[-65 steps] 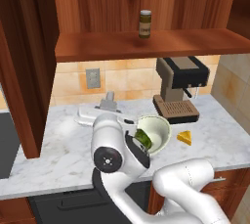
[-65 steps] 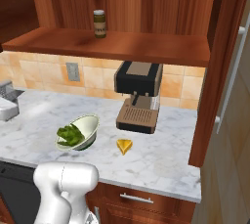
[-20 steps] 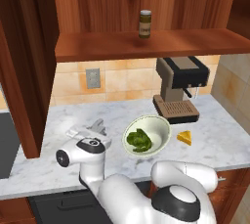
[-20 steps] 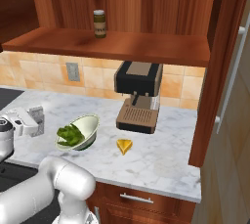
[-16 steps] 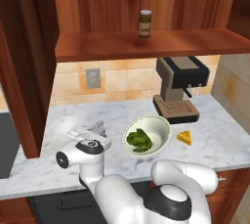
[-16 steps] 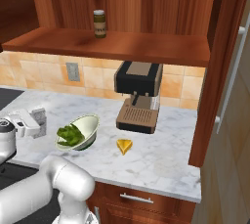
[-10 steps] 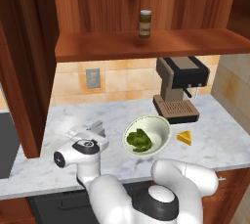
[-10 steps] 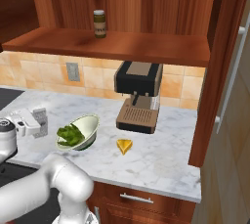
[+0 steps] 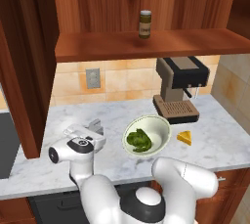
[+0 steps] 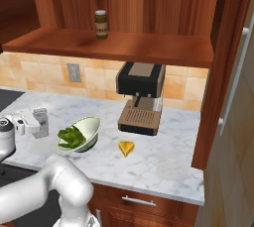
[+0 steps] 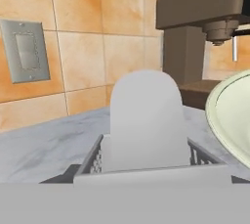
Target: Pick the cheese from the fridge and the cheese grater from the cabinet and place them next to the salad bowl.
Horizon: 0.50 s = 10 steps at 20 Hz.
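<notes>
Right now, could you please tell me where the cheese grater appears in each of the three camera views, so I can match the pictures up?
Left base view: cheese grater at centre-left, on the counter left of the salad bowl.
Right base view: at the far left edge, again left of the salad bowl.
Hand view: close up at bottom centre, bowl rim at right.
Shared landmark: the coffee machine behind the bowl.
</notes>
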Tool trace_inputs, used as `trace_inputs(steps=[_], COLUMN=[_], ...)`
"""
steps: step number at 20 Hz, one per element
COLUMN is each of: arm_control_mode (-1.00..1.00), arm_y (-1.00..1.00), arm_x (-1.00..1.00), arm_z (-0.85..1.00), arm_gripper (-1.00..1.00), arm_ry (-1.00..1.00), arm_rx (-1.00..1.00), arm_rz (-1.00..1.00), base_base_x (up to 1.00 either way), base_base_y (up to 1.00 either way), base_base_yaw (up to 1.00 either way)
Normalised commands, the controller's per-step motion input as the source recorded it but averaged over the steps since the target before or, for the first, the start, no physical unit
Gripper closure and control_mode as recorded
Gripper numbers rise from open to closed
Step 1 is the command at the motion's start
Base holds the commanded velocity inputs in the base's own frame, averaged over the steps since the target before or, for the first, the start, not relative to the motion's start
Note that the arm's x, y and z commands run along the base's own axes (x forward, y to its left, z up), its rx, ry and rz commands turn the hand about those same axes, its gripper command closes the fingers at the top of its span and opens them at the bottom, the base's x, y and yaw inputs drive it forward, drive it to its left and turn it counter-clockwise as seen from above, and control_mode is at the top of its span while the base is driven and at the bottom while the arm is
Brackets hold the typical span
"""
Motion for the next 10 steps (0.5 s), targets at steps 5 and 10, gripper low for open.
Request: trace_inputs(steps=[5, 10], arm_control_mode=[-1.00, -1.00], arm_y=[-0.06, 0.01], arm_x=[-0.07, -0.17], arm_z=[-0.07, 0.00], arm_gripper=[-1.00, -1.00], arm_ry=[-0.02, -0.03], arm_rx=[0.02, 0.02], arm_rz=[0.00, -0.01], base_base_x=[0.00, 0.00], base_base_y=[0.00, 0.00], base_base_yaw=[0.00, 0.00])
